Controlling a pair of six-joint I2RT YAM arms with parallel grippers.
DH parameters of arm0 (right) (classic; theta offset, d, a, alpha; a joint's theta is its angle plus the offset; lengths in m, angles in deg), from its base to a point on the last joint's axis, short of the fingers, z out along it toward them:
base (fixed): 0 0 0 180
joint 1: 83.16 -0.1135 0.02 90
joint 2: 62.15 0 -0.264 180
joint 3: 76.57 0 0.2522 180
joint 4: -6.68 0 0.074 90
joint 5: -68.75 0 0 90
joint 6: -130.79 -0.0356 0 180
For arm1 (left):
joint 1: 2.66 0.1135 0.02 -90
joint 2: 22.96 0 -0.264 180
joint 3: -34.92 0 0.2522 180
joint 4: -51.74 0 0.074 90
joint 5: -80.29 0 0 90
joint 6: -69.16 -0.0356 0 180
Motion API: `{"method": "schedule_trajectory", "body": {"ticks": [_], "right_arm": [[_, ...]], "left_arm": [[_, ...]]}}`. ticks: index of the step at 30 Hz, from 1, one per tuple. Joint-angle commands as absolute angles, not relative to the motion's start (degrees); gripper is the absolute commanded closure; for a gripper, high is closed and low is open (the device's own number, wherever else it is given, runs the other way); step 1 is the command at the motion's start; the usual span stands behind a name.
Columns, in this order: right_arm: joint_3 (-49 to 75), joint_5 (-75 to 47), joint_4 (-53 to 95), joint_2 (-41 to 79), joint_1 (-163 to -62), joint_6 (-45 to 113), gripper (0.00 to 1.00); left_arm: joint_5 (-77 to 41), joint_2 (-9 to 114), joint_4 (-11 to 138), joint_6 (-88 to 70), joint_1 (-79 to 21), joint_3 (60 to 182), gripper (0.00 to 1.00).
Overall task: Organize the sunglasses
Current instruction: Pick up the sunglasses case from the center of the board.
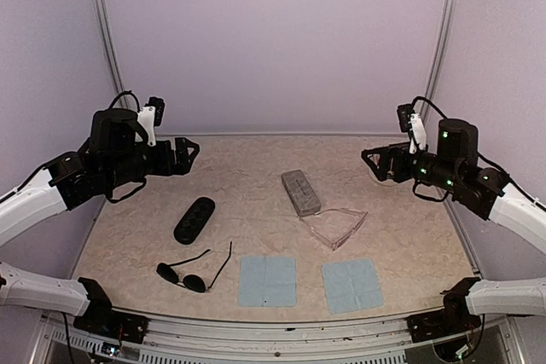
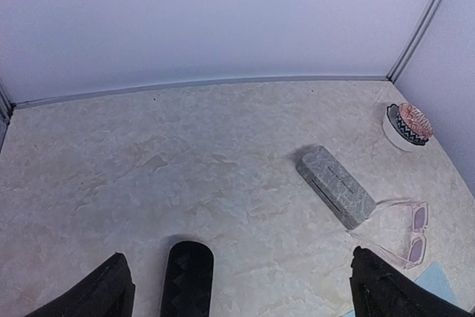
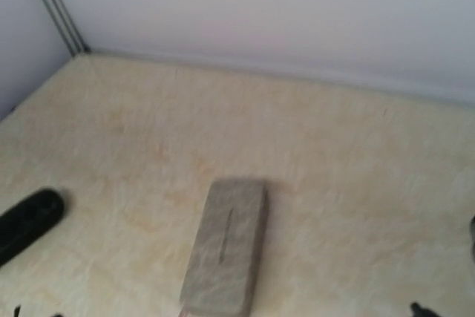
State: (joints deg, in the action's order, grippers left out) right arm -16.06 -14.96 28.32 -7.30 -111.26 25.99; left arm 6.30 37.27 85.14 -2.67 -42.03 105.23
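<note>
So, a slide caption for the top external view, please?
Open left tool and open right tool flank dark sunglasses, clear sunglasses, black case, grey case and blue cloths on the table.

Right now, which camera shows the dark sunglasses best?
The top view: the dark sunglasses lie whole and unblocked there, arms unfolded. Neither wrist view shows them at all; both look farther up the table.

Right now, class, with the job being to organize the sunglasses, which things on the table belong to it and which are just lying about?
Belong to the job: dark wire-frame sunglasses; clear pinkish sunglasses; black oval case; grey rectangular case; blue cloth; second blue cloth.
Lying about: small stacked bowls.
</note>
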Motion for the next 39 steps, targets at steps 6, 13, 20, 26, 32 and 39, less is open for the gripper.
{"method": "schedule_trajectory", "body": {"ticks": [6, 13, 20, 26, 32, 39], "right_arm": [[-13.19, -18.26, 29.66, 2.3, -118.3, 19.39, 0.04], [-4.0, -27.4, 36.73, 14.83, -122.05, 16.33, 0.04], [5.25, -30.97, 37.91, 28.83, -123.93, 16.03, 0.03], [13.32, -33.29, 38.14, 39.8, -125.58, 15.61, 0.0], [17.31, -34.34, 37.77, 47.94, -125.92, 14.88, 0.0], [21.52, -33.91, 37.38, 54.81, -125.95, 14.87, 0.0]], "left_arm": [[11.79, 34.69, 86.71, -2.93, -42.73, 103.82, 0.01], [10.66, 34.15, 86.53, -0.13, -42.65, 101.86, 0.01], [9.53, 33.06, 86.74, -0.04, -42.56, 101.34, 0.01], [8.83, 32.59, 86.82, -0.01, -42.16, 101.05, 0.01], [7.11, 32.32, 86.36, 1.65, -40.98, 100.79, 0.01], [4.53, 32.41, 85.79, 2.11, -39.34, 100.49, 0.01]]}}
